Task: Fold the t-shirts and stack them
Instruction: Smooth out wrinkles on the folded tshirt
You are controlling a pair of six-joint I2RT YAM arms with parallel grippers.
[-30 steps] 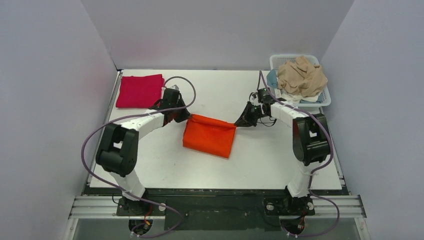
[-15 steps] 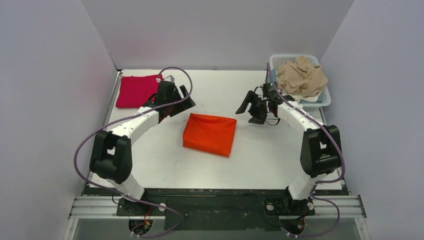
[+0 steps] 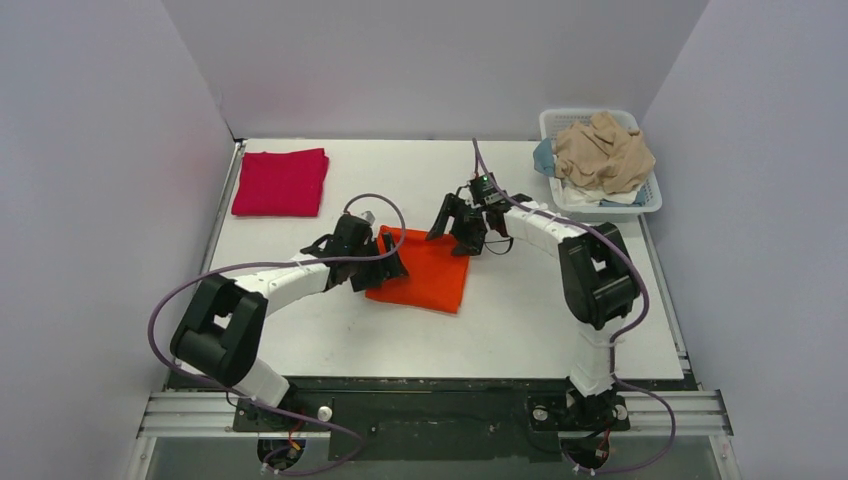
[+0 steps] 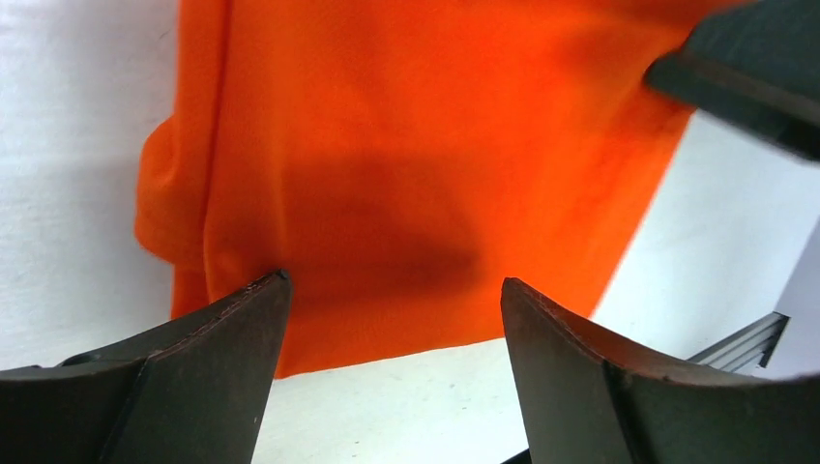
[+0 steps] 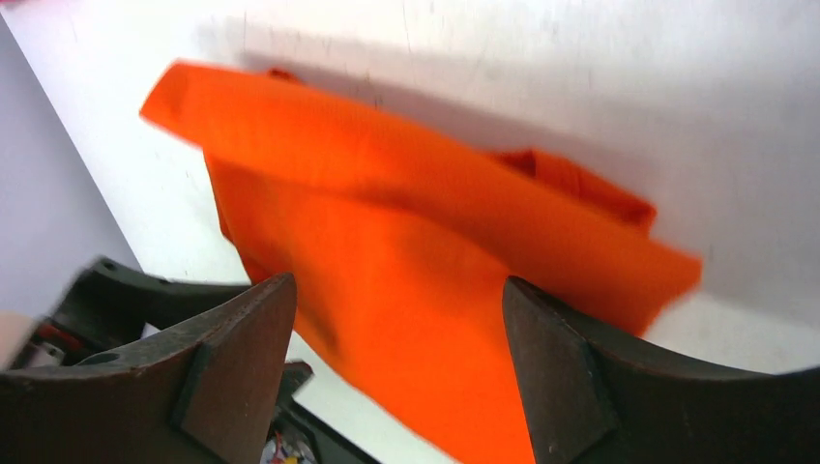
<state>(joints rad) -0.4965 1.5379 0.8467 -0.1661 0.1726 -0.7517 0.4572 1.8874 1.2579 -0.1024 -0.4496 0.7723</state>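
An orange t-shirt (image 3: pixel 430 280) lies folded into a rectangle in the middle of the white table (image 3: pixel 560 300). My left gripper (image 3: pixel 393 264) hovers open over its left edge, nothing between the fingers; in the left wrist view the orange t-shirt (image 4: pixel 416 164) fills the space beyond the open left gripper (image 4: pixel 396 290). My right gripper (image 3: pixel 456 229) is open above the shirt's far edge. The right wrist view has the orange t-shirt (image 5: pixel 435 251) under the open right gripper (image 5: pixel 398 285). A red folded t-shirt (image 3: pixel 281 182) lies at the back left.
A white basket (image 3: pixel 648 190) at the back right holds a heap of beige and other crumpled clothes (image 3: pixel 603 150). Grey walls close in the table on three sides. The other arm's gripper shows in each wrist view, close by over the shirt.
Both grippers were shut on the orange shirt's far corners, then opened and let go. They lifted back and have now come in low over the folded shirt.
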